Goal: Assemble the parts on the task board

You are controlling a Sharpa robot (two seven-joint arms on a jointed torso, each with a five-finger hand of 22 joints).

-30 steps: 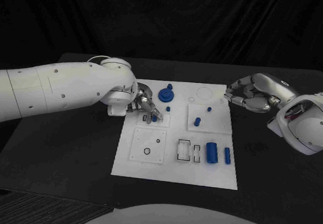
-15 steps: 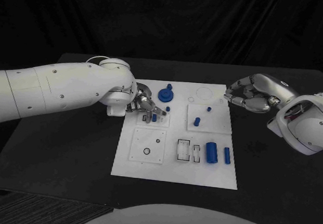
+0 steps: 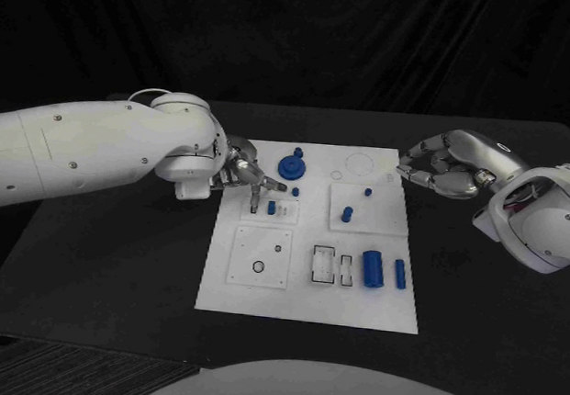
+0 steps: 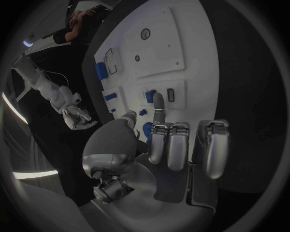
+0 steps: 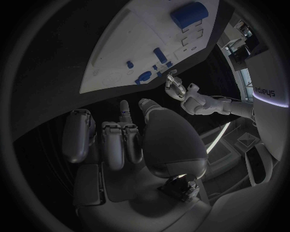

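Left hand [image 3: 243, 178] is lifting back from the small blue peg [image 3: 272, 208], fingers apart, grasping nothing | flat white task board [image 3: 306, 305] lying mid-table, 2 smooth blue cylinders [image 3: 374, 268] resting near | right hand [image 3: 443, 169] hovering curled, empty, beside the board's far corner

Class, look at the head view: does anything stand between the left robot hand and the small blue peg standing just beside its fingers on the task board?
Nothing visible does. The left robot hand hovers at the far left part of the task board, its fingers apart, and the small blue peg stands right by its fingertips, with only bare white plate between.
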